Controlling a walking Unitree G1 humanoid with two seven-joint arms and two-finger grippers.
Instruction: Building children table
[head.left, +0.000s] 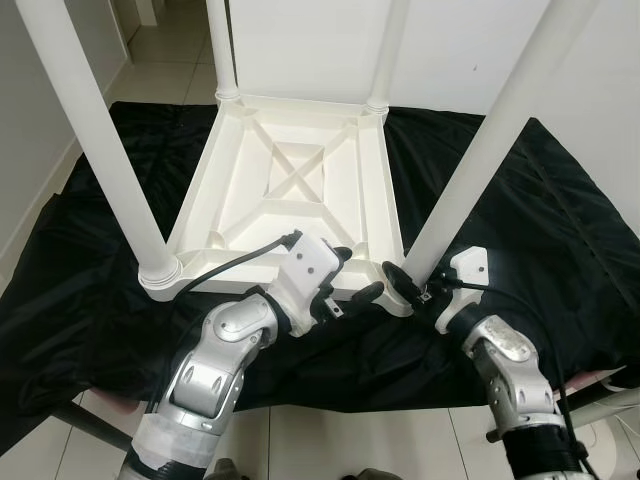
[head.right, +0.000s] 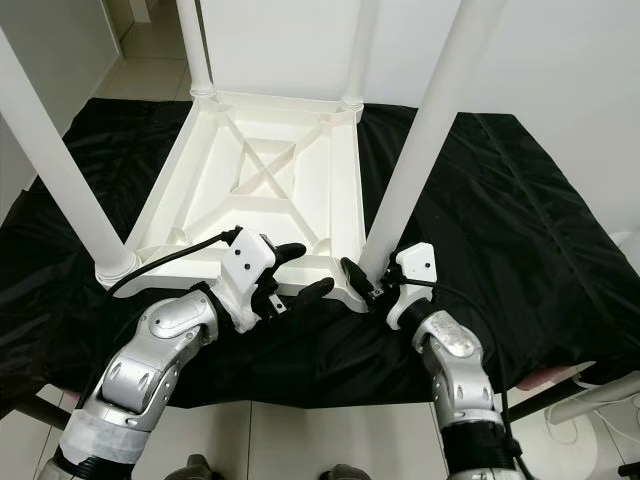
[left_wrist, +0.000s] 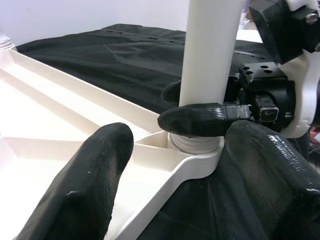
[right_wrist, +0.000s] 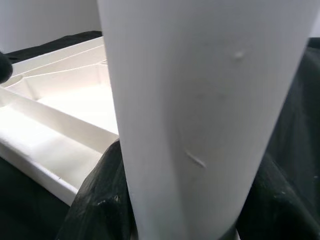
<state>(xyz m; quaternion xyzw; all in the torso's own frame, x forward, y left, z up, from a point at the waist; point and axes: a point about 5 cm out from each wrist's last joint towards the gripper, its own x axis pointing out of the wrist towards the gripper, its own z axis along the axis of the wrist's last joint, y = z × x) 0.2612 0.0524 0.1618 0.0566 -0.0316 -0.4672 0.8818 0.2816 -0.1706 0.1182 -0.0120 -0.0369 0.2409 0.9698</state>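
Observation:
The white children's table lies upside down on a black cloth, all its legs pointing up. My right gripper is shut around the base of the near right leg, just above its socket; that leg passes between the black fingers. My left gripper is open at the table's near rim, close to the same corner. One of its fingers is over the inside of the frame, the other outside it. The near left leg stands in its corner socket.
The black cloth covers a low surface with its front edge just before me. Tiled floor lies beyond at the left, and a white wall behind. Two rear legs rise at the far corners.

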